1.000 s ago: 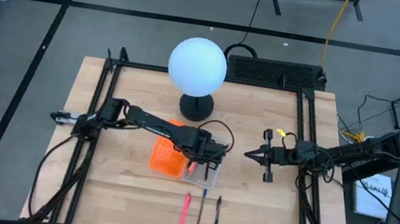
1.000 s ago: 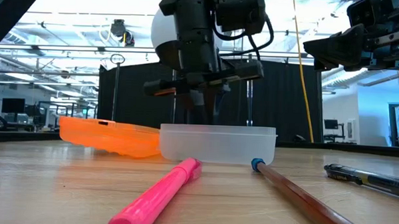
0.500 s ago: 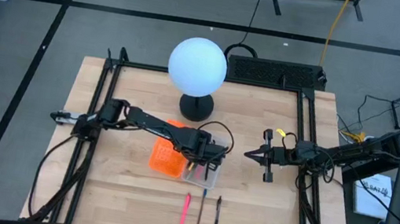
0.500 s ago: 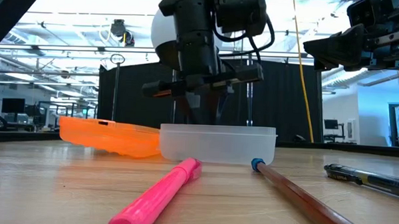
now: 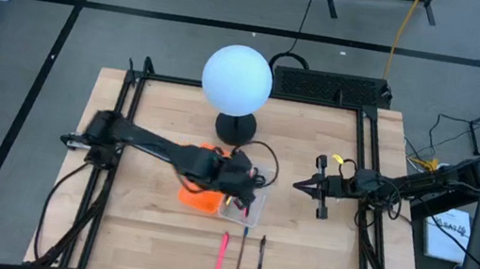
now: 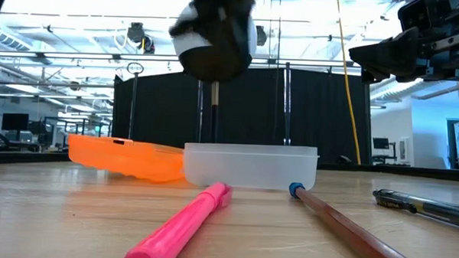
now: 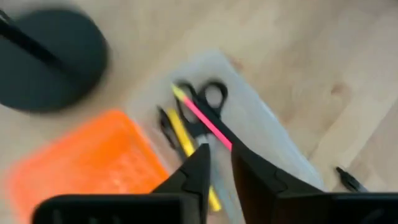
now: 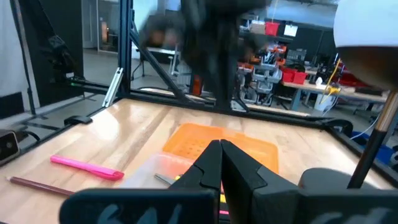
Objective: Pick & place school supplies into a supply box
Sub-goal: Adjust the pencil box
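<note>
The supply box's clear tray (image 5: 243, 211) lies joined to its orange half (image 5: 197, 191) at mid-table. In the left wrist view the clear tray (image 7: 261, 124) holds black-handled scissors (image 7: 208, 98), a yellow pen (image 7: 186, 140), a pink pen (image 7: 208, 121) and a dark pen (image 7: 166, 124). My left gripper (image 7: 221, 155) hovers above the tray, with a narrow gap between its fingers and nothing in it. On the table nearer the near edge lie a pink marker (image 5: 222, 252), a brown pencil (image 5: 240, 255) and a black pen (image 5: 261, 257). My right gripper (image 5: 320, 194) waits shut, in the air to the right of the tray.
The white globe lamp (image 5: 238, 79) stands on its black base (image 5: 235, 130) just beyond the box. A black frame rail (image 5: 363, 172) borders the table on each side. Bare wood lies left of the orange half and right of the black pen.
My left gripper has risen straight up from inside the clear tray, to the top of the low view, and it is blurred by its motion. The tray and the things on the table have stayed where they were.
</note>
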Tool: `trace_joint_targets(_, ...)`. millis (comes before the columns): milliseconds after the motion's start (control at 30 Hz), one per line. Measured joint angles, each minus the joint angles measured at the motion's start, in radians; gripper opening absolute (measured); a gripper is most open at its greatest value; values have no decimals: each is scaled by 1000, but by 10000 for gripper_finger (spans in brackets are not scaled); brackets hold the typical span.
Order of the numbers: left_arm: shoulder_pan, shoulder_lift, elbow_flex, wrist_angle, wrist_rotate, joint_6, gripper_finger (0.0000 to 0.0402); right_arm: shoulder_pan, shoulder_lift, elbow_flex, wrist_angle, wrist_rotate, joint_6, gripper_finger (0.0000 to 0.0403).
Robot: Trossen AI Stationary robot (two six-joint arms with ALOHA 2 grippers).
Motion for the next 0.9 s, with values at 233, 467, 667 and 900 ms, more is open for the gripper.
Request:
trace_joint_targets(233,-7,-257,-202,-21,-140,52,8,0,0,0,-23,-2,80,0)
trace_joint_targets(467,-18,-466,-647,76,-49,-135,4,0,0,0,-158,2,108,0)
trace_joint_targets(667,-137,-515,-823,335,47,-188,3,0,0,0,-266,66,169,0)
trace_joint_targets(900,-185,-334,-787,578,140,-96,2,0,0,0,-305,247,166,0)
